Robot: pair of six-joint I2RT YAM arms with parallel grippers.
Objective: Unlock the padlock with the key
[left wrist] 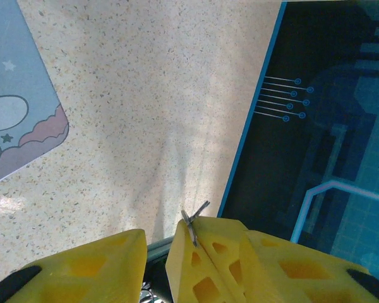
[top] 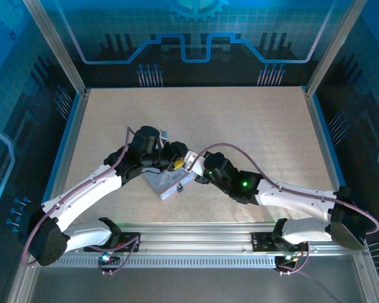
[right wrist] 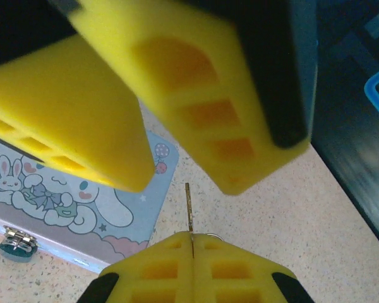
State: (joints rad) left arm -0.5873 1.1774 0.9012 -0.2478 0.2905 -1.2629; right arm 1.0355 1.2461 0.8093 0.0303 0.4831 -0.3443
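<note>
Clearly the padlock [right wrist: 15, 245] is not yet opened: it sits against the side wall of the cartoon-printed tin [right wrist: 82, 189], toward the middle of the table's [right wrist: 271, 221] near edge. Your right gripper [right wrist: 191, 237] is pinched tight on the key [right wrist: 189, 205], its blade sticking out past the fingertips, just off the tin's corner. Your left gripper [right wrist: 188, 178] hangs over it, jaws part open, gripping nothing. Inserting and turning are not yet done.

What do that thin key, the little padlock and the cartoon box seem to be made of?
The key looks like bare metal: a thin, dull grey blade. The padlock has a teal body, painted or plastic, with a shiny silvery metal top. The cartoon box is probably printed tin, judging by its smooth pastel lid.
</note>
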